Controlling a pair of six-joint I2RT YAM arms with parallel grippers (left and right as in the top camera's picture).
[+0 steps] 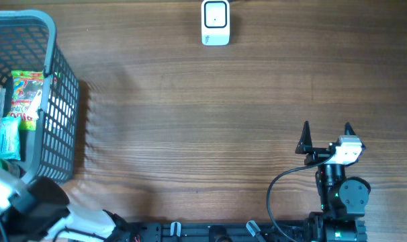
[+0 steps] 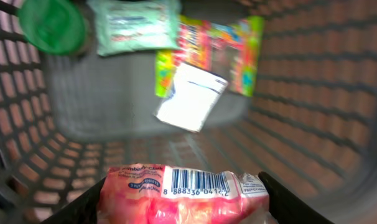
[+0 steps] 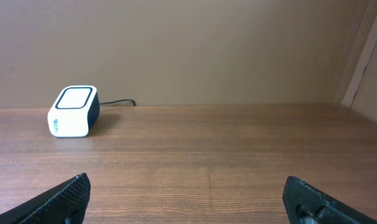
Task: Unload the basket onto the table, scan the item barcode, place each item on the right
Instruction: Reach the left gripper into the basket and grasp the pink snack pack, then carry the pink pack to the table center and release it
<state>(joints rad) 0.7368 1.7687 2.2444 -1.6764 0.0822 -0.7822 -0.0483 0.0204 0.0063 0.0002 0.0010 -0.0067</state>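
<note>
1. From overhead, the grey plastic mesh basket (image 1: 62, 101) sits at the left edge of the brown wooden desk (image 1: 190, 121). The small white barcode scanner (image 1: 215, 22) stands at the far edge, well apart from it.
2. Only the left wrist view shows the left hand (image 2: 183, 185) inside the basket. Its fingers press on both ends of a pink plastic tissue packet (image 2: 188, 204), whose barcode faces the camera.
3. Beyond it we see a multicoloured packet (image 2: 207, 53), a pale green packet (image 2: 135, 25) and a round green object (image 2: 51, 25).
4. Overhead, we see only the left arm (image 1: 29, 202) at the basket's near corner; the grasp does not show there.
5. The right hand (image 1: 326, 128) is over bare desk at the near right, jaws wide and holding nothing. Its wrist view looks towards the scanner.
</note>
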